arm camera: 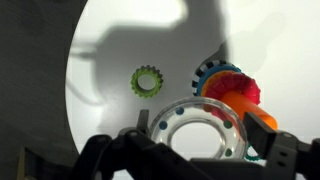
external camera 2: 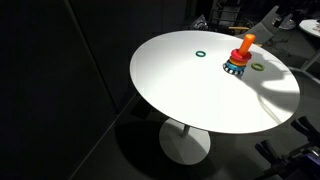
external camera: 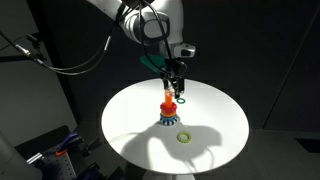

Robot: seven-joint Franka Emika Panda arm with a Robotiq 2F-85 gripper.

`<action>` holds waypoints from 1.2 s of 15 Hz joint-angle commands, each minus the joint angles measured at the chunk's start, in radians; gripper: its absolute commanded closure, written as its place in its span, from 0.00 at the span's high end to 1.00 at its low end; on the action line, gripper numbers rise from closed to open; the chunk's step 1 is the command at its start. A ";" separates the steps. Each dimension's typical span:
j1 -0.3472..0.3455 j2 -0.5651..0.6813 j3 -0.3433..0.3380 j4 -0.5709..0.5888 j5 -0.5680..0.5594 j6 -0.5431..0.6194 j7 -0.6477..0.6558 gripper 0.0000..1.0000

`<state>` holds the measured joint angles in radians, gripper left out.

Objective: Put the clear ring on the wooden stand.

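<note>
My gripper (arm camera: 200,136) is shut on the clear ring (arm camera: 193,112), held flat between the fingers. The ring has small dark dots around its band. In the wrist view the wooden stand (arm camera: 247,102) lies just beyond and to the right of the ring; its orange peg, red band and bluish base all show. In an exterior view my gripper (external camera: 174,87) hangs just above the stand (external camera: 169,108), where the ring is too faint to make out. The stand (external camera 2: 240,55) also shows in an exterior view where my gripper shows dimly at the upper right.
A yellow-green ring (arm camera: 148,82) lies on the white round table (arm camera: 105,90) near the stand, and shows in both exterior views (external camera: 184,137) (external camera 2: 259,67). A dark green ring (external camera 2: 201,54) lies further off. The surroundings are dark.
</note>
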<state>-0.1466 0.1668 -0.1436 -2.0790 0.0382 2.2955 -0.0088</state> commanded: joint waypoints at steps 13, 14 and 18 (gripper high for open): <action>0.050 0.194 0.050 0.212 0.002 -0.076 0.071 0.67; 0.051 0.199 0.054 0.218 0.004 -0.082 0.069 0.67; 0.054 0.208 0.069 0.221 0.014 -0.108 0.058 0.67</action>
<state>-0.0963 0.3590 -0.0811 -1.8958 0.0402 2.2342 0.0413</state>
